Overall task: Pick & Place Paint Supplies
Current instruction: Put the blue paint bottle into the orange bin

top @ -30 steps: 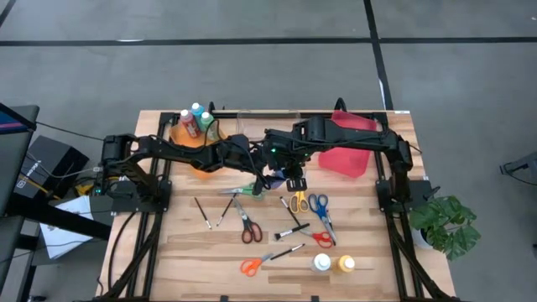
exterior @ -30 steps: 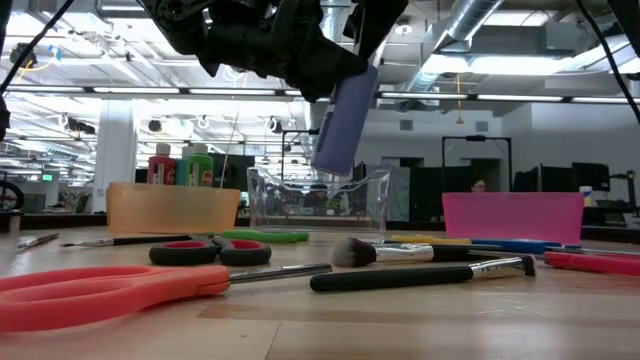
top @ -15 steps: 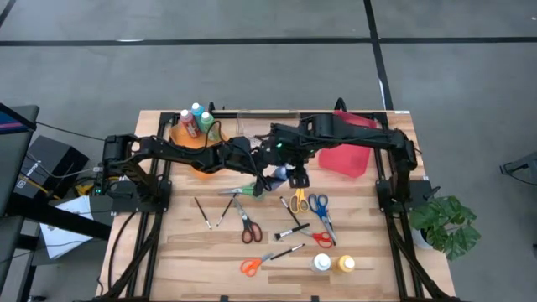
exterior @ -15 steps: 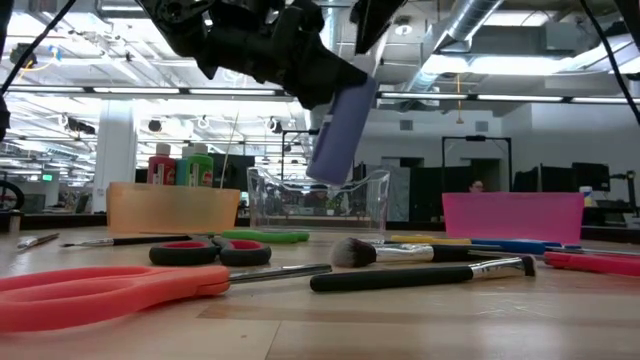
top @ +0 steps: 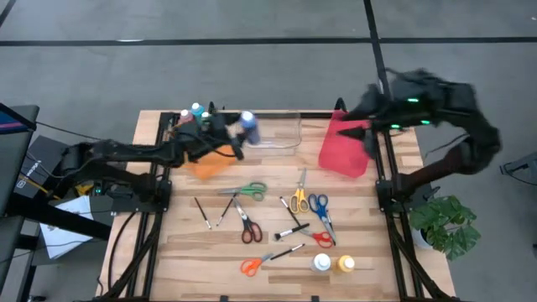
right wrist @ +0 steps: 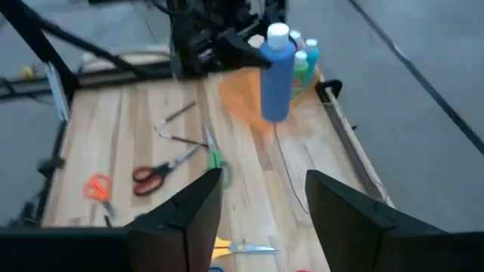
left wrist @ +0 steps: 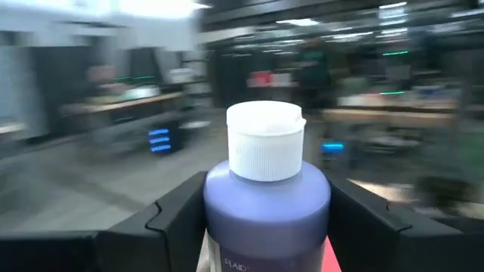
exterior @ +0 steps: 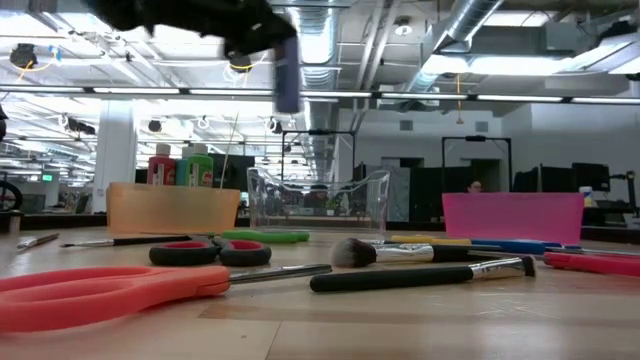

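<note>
The left gripper (top: 237, 134) hangs above the table's (top: 185, 252) back edge, between the bin with bottles (top: 205, 161) on its left and the see-through bin (top: 281, 132) on its right. A paint bottle (top: 248, 125) sits between its fingers. In front of it on the table lie scissors (top: 249, 190), then brushes (top: 202, 212) and more scissors. Well to its right, the right gripper (top: 357, 130) hangs over the third bin (top: 342, 151).
</note>
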`<state>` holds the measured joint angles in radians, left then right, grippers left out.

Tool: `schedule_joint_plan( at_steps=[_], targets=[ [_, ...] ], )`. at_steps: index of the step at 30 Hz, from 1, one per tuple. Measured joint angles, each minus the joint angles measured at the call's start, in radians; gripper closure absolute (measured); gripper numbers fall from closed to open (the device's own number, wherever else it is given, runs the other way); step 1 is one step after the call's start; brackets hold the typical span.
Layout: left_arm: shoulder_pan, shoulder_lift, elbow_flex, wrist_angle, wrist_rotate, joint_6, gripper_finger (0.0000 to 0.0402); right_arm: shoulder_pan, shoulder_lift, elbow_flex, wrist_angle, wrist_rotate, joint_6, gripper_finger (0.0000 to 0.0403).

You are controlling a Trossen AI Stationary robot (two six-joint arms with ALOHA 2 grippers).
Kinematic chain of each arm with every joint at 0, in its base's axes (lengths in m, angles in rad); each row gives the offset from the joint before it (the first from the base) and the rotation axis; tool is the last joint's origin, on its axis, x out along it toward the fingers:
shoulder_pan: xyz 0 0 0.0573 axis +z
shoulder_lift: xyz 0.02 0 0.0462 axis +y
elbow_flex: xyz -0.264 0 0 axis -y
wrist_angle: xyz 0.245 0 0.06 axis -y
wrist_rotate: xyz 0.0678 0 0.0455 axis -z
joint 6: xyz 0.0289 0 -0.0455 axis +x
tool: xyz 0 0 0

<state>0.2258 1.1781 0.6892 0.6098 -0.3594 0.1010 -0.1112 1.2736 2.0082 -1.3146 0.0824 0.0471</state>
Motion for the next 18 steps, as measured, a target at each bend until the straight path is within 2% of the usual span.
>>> schedule_joint_plan(
  at_steps=[3, 8, 13, 18],
  targets=[
    [-0.001, -0.108, -0.116, -0.002, -0.153, 0.004, 0.0177, 0.039, -0.097, -0.069, 0.028, 0.065, 0.062, 0.0232],
    [-0.006, -0.222, -0.271, 0.03, -0.32, -0.03, 0.0177, 0.087, -0.201, -0.175, 0.047, 0.159, 0.142, 0.0251],
    [-0.004, -0.23, -0.395, 0.135, -0.467, -0.039, 0.0177, 0.099, -0.25, -0.269, 0.094, 0.181, 0.164, 0.0265],
    [0.015, -0.164, -0.48, 0.229, -0.479, -0.138, 0.0175, 0.099, -0.254, -0.328, 0.141, 0.181, 0.163, 0.027]
  ],
)
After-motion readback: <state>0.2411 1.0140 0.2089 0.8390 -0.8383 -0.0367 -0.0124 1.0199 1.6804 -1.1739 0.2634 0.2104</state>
